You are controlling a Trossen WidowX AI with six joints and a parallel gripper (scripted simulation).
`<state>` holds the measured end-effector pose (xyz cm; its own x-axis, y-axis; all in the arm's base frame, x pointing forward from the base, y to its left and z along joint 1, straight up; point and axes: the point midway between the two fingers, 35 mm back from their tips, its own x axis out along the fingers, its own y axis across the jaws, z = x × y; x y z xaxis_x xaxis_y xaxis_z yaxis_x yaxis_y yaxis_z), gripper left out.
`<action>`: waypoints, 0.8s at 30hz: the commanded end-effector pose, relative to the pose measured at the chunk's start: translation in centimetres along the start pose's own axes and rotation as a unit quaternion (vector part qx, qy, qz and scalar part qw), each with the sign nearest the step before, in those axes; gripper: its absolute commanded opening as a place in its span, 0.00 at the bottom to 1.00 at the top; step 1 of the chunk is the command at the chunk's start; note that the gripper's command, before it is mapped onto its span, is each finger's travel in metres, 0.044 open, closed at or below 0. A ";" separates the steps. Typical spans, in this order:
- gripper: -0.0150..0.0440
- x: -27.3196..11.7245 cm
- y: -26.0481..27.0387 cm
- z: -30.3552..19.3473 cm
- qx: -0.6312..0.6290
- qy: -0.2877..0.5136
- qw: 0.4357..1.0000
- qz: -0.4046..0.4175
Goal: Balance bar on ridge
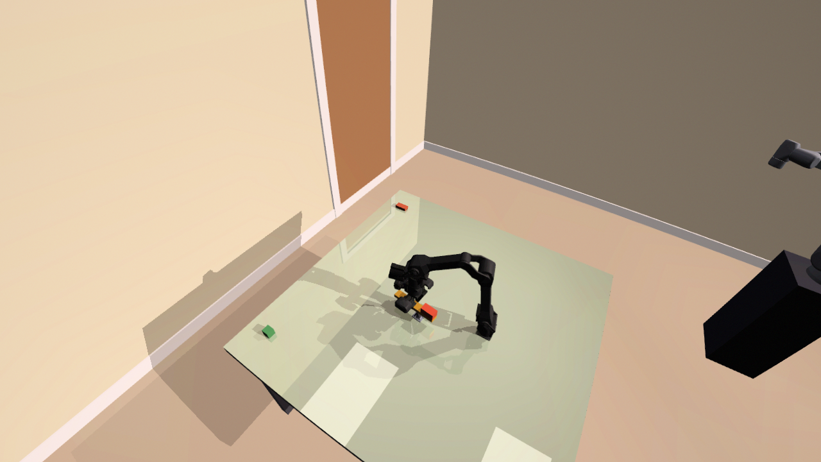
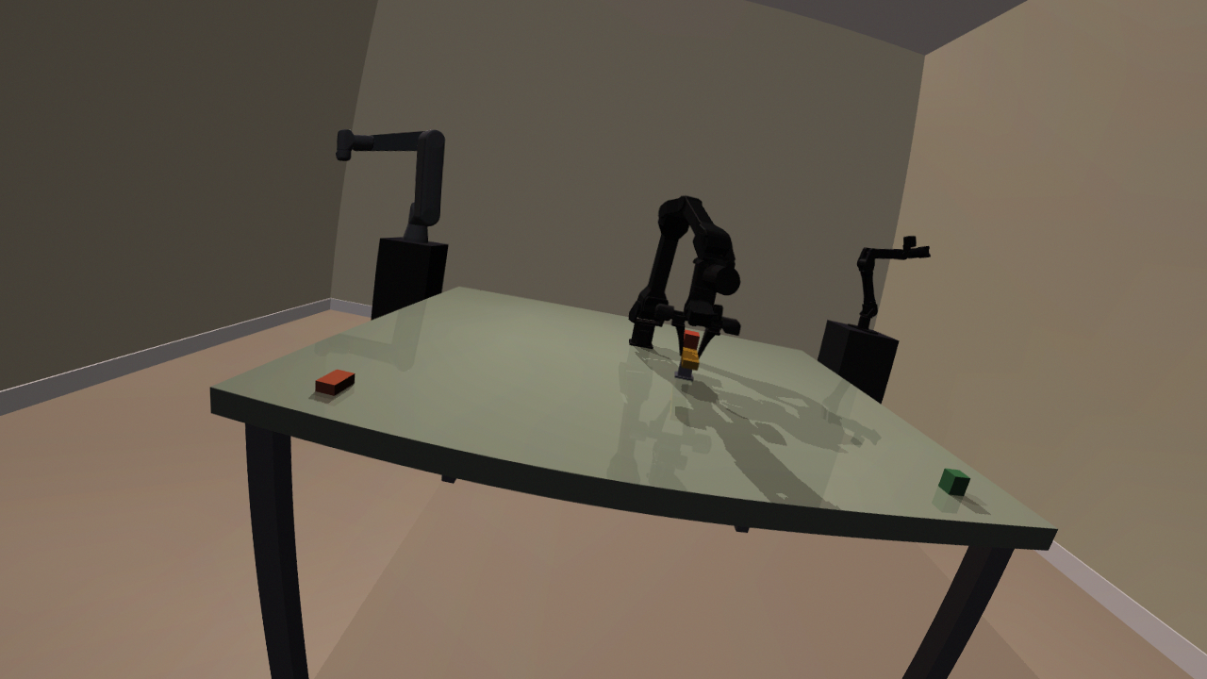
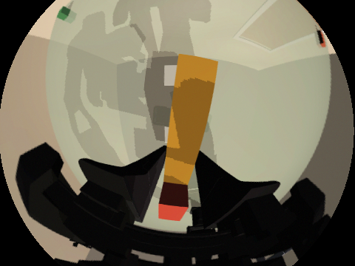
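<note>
In the top view, we see the black arm cover part of the yellow bar (image 1: 417, 307) (image 2: 690, 359) (image 3: 192, 107) near the centre. The counter (image 1: 516, 356) (image 2: 539, 388) (image 3: 259, 111) runs off the bottom edge. At lower centre of the wrist view, we see that the end effector (image 1: 410, 302) (image 2: 693, 347) (image 3: 180, 151) touches the bar.
</note>
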<state>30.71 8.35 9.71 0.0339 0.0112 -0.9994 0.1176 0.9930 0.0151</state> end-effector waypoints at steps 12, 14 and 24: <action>0.55 0.0 0.0 0.0 0.000 0.000 1.000 0.000; 0.55 0.0 0.0 0.0 0.000 0.000 1.000 0.000; 0.57 0.0 0.0 0.0 0.000 0.000 1.000 0.000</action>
<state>30.71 8.35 9.71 0.0339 0.0112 -0.9994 0.1176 0.9930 0.0151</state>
